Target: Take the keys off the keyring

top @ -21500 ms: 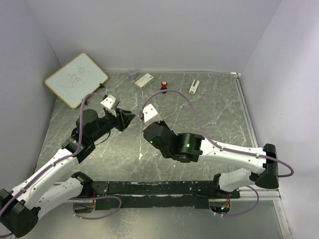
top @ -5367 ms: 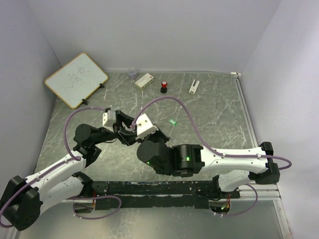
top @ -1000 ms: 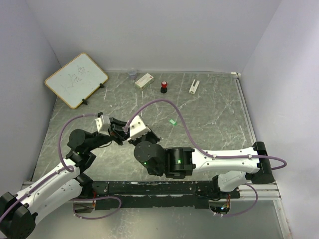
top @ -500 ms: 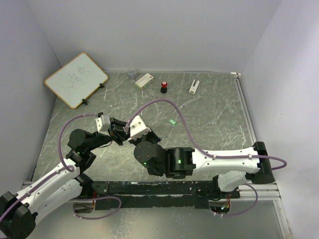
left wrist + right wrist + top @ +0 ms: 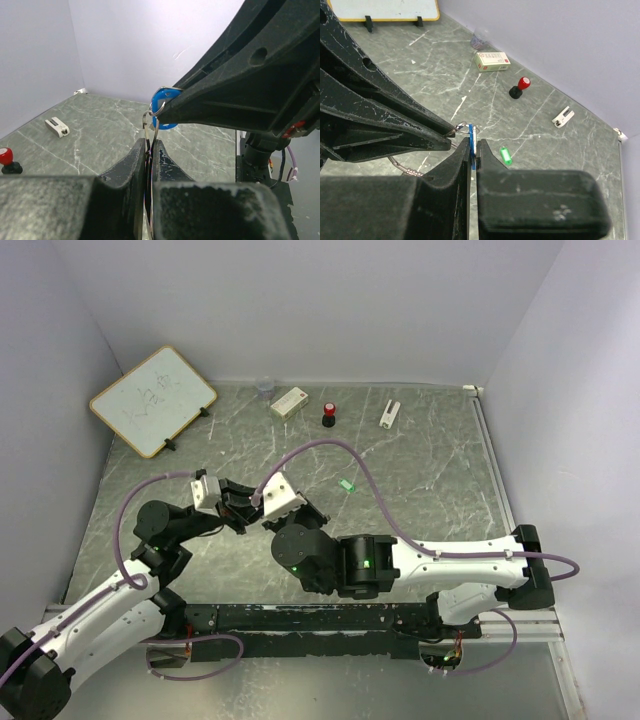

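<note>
Jaws on the left arm are clenched on the keyring (image 5: 157,127), its thin wire pinched between them. The right jaws grasp the blue key (image 5: 165,107) by its head, and both meet above the worktop (image 5: 430,460), left of its middle. That key is still threaded on the ring, so I judge it the one left to work off. Further out, near the middle, the green key (image 5: 506,156) lies loose, already off. I cannot tell whether more keys hang there.
</note>
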Available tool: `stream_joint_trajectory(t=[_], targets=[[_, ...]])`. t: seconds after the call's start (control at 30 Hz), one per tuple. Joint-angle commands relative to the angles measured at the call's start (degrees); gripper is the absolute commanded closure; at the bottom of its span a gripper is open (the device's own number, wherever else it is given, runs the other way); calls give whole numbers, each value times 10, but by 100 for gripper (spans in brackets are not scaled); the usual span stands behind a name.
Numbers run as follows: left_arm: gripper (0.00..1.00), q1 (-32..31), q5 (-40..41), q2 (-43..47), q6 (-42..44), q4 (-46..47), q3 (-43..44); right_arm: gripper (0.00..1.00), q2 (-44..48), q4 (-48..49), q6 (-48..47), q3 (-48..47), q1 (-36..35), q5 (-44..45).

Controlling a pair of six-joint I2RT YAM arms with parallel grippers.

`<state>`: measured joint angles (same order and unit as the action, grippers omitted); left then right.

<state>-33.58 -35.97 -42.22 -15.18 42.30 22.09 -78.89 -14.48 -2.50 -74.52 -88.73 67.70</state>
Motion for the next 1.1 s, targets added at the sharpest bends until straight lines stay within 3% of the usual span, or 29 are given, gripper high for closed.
stream_joint_trajectory(t=[0.0, 0.6, 1.07], targets=[[93, 1, -26, 4, 5, 11, -4, 100, 10, 3, -23, -35, 1, 29], [93, 1, -75, 22, 2, 34, -9, 100, -23, -62, 12, -66, 22, -24], [93, 2, -111, 22, -4, 49, -7, 100, 7, -95, 44, -48, 102, -181]])
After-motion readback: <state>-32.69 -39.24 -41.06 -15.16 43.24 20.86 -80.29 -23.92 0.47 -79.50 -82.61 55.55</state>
